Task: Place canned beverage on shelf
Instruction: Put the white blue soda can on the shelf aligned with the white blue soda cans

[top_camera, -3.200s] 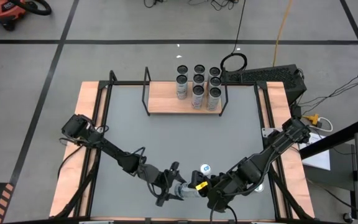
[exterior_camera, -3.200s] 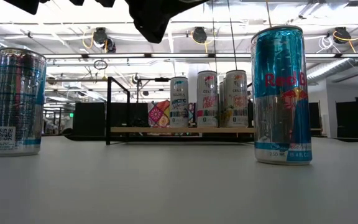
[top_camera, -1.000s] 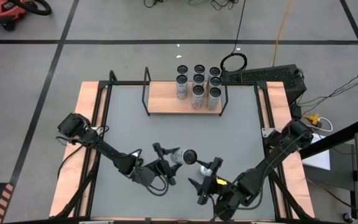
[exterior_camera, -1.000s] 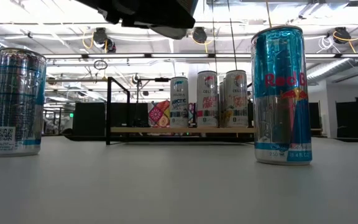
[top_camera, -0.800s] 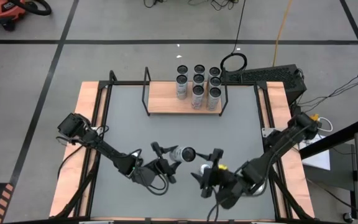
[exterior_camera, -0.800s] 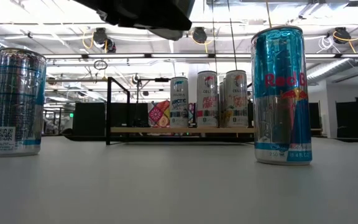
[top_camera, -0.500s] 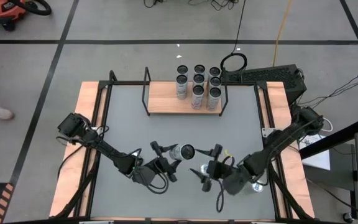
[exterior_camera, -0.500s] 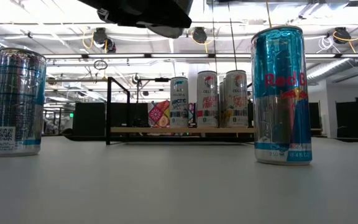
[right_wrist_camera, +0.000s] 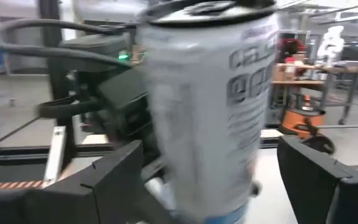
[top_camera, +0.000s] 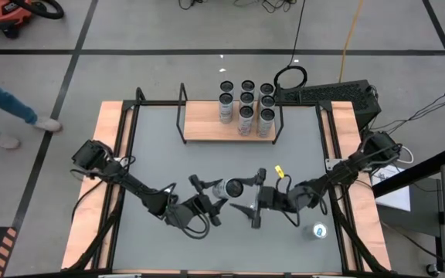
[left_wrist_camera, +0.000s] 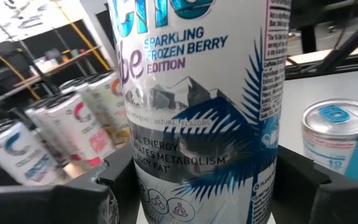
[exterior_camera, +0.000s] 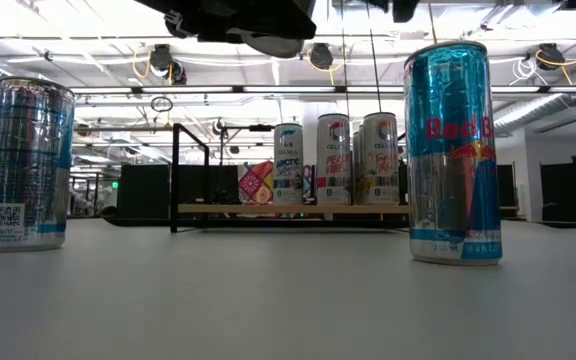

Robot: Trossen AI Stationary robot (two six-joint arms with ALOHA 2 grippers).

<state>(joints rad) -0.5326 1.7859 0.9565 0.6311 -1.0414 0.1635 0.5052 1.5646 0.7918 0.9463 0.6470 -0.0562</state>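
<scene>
A white canned beverage with blue print (top_camera: 226,188) (left_wrist_camera: 197,106) hangs over the table's middle, with my left gripper (top_camera: 209,199) shut on it. My right gripper (top_camera: 248,198) is open just to its right. Its fingers (right_wrist_camera: 114,180) stand on either side of the same can (right_wrist_camera: 207,112) without closing on it. The shelf (top_camera: 207,123) (exterior_camera: 288,209) is a light-wood board in a black rod frame at the far edge. Several cans (top_camera: 246,104) stand on its right half. My left gripper pinches the can's round side wall (left_wrist_camera: 148,180), in its lower half, between its two fingers (left_wrist_camera: 61,199). The fingers come about level from the table's left and lie across the can. The can is lifted clear of the table and tilted, one end leaning toward the table's right.
A blue-topped can (top_camera: 319,230) stands near the table's near right corner. Another blue-topped can (left_wrist_camera: 337,134) stands on the table below the grippers. In the low view two cans (exterior_camera: 453,150) (exterior_camera: 28,165) stand close by. The shelf's left half is bare wood. A person walks on the floor at far left.
My right gripper has swung from near the table's near edge toward the far edge and the held can, turning as it went; its open fingers now stand on either side of the can. The can and my left gripper have moved toward the far edge too, and a little higher.
</scene>
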